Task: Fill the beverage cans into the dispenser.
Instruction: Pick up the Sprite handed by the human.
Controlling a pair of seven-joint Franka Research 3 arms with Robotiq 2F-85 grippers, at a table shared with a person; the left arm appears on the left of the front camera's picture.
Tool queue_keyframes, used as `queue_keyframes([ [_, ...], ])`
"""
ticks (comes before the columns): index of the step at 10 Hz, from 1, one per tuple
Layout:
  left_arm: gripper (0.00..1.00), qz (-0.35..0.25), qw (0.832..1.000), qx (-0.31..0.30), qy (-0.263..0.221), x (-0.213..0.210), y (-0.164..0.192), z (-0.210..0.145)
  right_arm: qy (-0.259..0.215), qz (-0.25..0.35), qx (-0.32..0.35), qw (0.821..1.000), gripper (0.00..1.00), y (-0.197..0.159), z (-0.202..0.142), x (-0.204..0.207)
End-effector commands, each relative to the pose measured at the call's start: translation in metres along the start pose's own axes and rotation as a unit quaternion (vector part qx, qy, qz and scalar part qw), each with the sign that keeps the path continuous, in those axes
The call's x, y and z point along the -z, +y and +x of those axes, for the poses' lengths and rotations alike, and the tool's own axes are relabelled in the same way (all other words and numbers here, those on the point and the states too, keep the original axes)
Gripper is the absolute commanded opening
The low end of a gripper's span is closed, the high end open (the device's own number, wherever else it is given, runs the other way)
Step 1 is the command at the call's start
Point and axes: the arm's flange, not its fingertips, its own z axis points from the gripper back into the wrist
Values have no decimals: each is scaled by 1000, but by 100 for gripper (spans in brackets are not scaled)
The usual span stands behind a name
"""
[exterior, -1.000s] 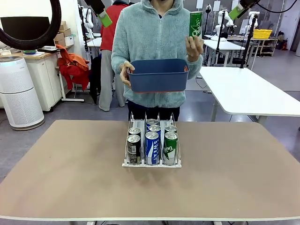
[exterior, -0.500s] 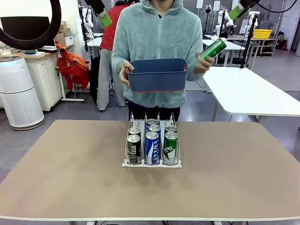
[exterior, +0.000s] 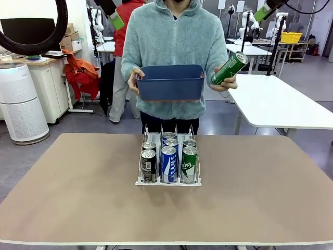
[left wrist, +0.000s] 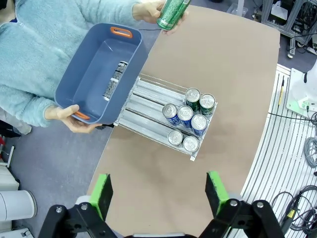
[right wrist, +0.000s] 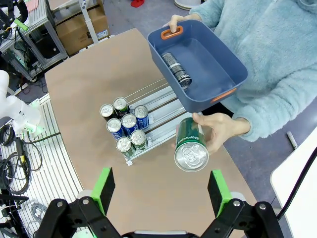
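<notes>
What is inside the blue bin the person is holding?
One dark can lies on its side in the blue bin; the rest of its floor shows bare. From the front, its wall hides the inside.

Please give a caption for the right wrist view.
Person holds green can and blue bin near the partly filled dispenser.

Green can (exterior: 229,67) lowered from upright to tilted beside blue bin (exterior: 170,86), person's hand (exterior: 227,83) dropped lower
</notes>
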Motion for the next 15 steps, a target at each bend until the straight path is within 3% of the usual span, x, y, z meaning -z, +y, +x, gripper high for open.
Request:
queue_keyframes([
  [1,100,0,1000,1,7,0,1,-4,1,1,4,1000,100,1,0,0],
  [12,100,0,1000,1,7,0,1,-4,1,1,4,1000,100,1,0,0],
  [15,100,0,1000,1,7,0,1,-4,9,0,22,1000,100,-13,-5,3],
])
